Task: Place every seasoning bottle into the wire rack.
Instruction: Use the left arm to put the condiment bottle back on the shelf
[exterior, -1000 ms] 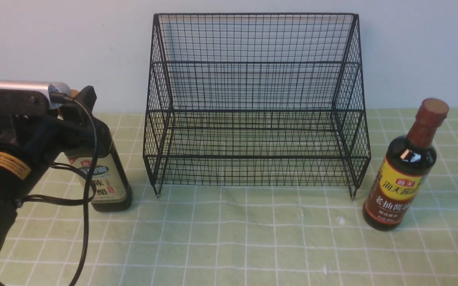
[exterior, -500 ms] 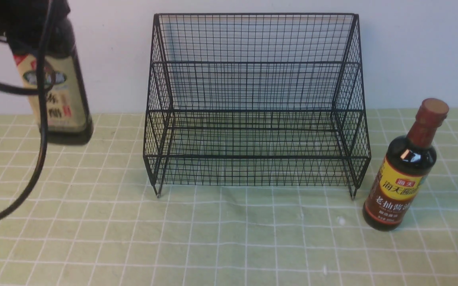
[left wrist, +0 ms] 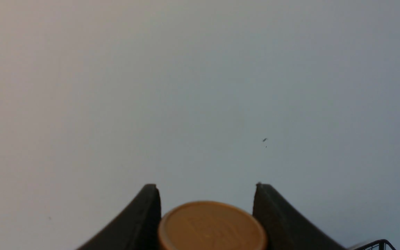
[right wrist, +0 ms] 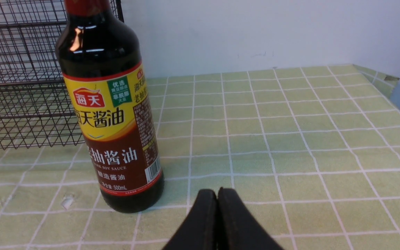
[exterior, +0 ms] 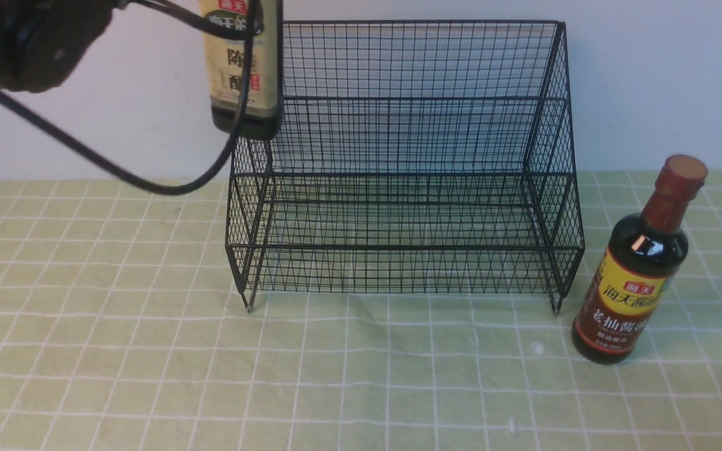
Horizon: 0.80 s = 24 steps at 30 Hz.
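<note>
Left pincer (left wrist: 205, 189) was clamped on the square bottle (exterior: 242, 69), high by the top left edge of the rack (exterior: 411, 99), and needed to carry it right past the side mesh, then lower it upright onto a shelf; the round bottle (exterior: 633, 275) stood to the rack's right.

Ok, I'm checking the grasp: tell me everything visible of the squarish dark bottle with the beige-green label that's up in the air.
The squarish dark-liquid bottle with beige-green label hangs upright, clear of the green checked cloth, overlapping the black wire rack's upper left corner in the front view; its top is cropped. The wrist view shows its round gold cap held between the left gripper's black fingers.
</note>
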Available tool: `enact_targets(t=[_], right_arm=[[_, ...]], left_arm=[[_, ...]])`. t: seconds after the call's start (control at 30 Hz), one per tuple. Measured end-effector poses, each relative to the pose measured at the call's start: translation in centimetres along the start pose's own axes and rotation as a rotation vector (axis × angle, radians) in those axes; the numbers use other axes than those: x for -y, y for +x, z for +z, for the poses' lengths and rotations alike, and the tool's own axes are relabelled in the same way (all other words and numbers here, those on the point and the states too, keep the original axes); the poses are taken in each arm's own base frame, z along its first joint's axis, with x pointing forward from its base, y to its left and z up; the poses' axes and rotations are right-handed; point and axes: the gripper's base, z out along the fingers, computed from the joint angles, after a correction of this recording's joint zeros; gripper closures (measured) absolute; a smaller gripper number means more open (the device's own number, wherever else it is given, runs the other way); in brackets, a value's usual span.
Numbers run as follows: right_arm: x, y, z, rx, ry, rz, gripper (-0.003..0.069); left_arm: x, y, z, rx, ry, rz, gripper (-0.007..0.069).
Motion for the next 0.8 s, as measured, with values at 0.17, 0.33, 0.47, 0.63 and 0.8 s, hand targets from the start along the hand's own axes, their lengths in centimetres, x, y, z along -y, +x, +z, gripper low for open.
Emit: enact_targets(t=[0.17,0.33,0.47,0.63,0.8], right_arm=[[0.0,0.0,0.0,0.0,0.0,0.0,0.0673],[0.0,0.0,0.0,0.0,0.0,0.0,0.0673],[0.0,0.0,0.0,0.0,0.0,0.0,0.0673],[0.0,0.0,0.0,0.0,0.0,0.0,0.0673],[0.0,0.0,0.0,0.0,0.0,0.0,0.0673]], left_arm=[[-0.5,2.6,2.6,-0.034,-0.021,-0.082,0.0316],[-0.9,5.6,4.0,-0.099,-0.053,-0.16,0.0316],[-0.9,7.5,4.5,-0.155,-0.066,-0.175,0.0316],[-1.0,9.1,4.6,-0.252,-0.096,-0.178,0.0316],[-1.2,10.4,4.6,-0.348,-0.135,-0.206,0.0316]])
